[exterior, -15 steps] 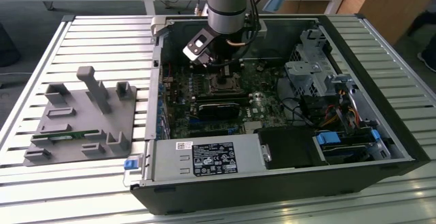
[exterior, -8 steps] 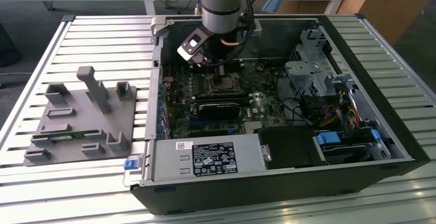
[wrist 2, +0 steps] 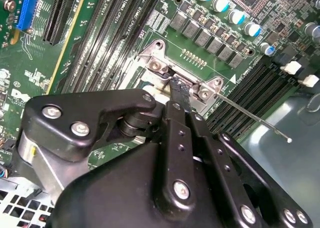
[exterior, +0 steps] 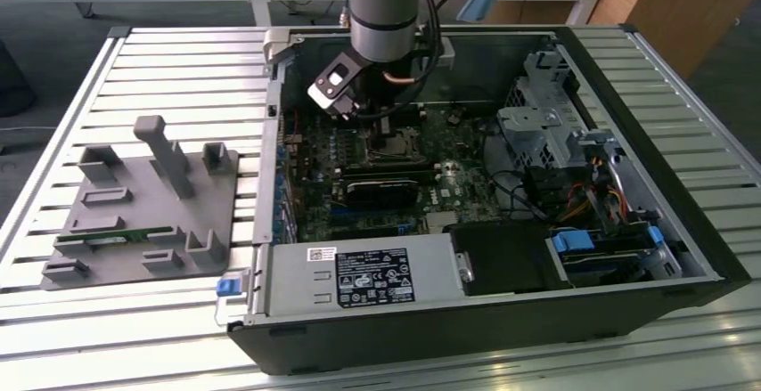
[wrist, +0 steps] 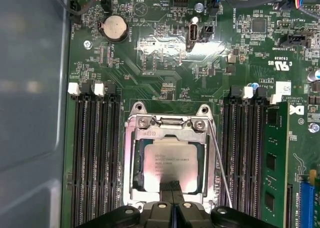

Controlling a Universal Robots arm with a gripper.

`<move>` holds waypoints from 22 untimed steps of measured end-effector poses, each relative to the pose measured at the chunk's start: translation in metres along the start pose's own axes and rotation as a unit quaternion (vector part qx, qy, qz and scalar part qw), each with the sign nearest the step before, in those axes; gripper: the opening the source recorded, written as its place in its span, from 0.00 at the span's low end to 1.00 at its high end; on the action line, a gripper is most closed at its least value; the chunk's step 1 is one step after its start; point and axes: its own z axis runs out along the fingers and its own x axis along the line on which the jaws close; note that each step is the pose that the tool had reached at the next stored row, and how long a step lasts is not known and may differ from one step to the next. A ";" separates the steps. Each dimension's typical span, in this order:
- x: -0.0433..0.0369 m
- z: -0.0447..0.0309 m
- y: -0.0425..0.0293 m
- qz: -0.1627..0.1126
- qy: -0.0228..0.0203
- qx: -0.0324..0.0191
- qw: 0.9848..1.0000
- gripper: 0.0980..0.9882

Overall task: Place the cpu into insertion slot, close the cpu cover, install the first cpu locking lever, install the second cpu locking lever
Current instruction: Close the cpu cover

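Looking through the first wrist view, I see the cpu point(wrist: 167, 158) seated in the insertion slot point(exterior: 388, 147), toward the far side of the open computer case point(exterior: 476, 342). The cpu cover point(wrist: 135, 155) lies flat around it. The gripper point(wrist: 170, 184) has its fingertips together with nothing between them, poised over the cpu's edge. The black fingers hide that side of the cover. A thin locking lever point(wrist: 220, 164) runs beside the cover, jutting past the memory slots point(wrist 2: 260, 88); I cannot tell whether it is latched.
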 end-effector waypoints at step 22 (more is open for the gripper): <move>0.0023 -0.0053 0.0072 0.000 0.000 0.000 1.000 0.01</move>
